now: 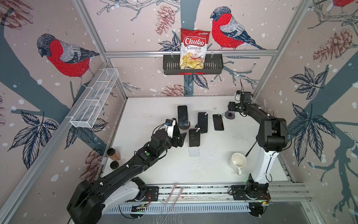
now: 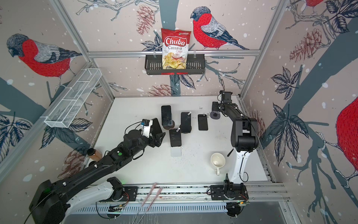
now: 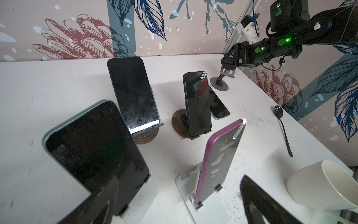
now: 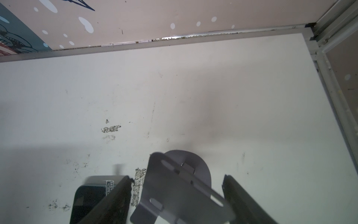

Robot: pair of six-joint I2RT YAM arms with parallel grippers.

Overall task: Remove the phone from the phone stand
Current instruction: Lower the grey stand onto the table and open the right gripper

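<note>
A dark phone [image 1: 218,122] lies flat on the white table [image 1: 158,170], beside an empty grey phone stand [image 1: 230,115]. My right gripper [image 4: 177,177] is open, a finger on each side of that stand's plate [image 4: 180,194]; the flat phone's corner [image 4: 87,199] shows beside one finger. Three other phones lean on stands: a black one [image 1: 182,116], a tagged one [image 1: 202,122] and a purple-edged one [image 1: 194,137]. My left gripper [image 3: 174,209] is open, close to a teal-edged phone [image 3: 93,147] on a white stand, with one finger overlapping its lower edge.
A white cup [image 1: 237,161] and a dark spoon [image 1: 250,148] lie front right near the right arm's base. Two brown jars [image 1: 113,154] stand at the left edge. Chopsticks [image 1: 174,194] rest on the front rail. A chips bag [image 1: 194,48] sits in the back wall basket.
</note>
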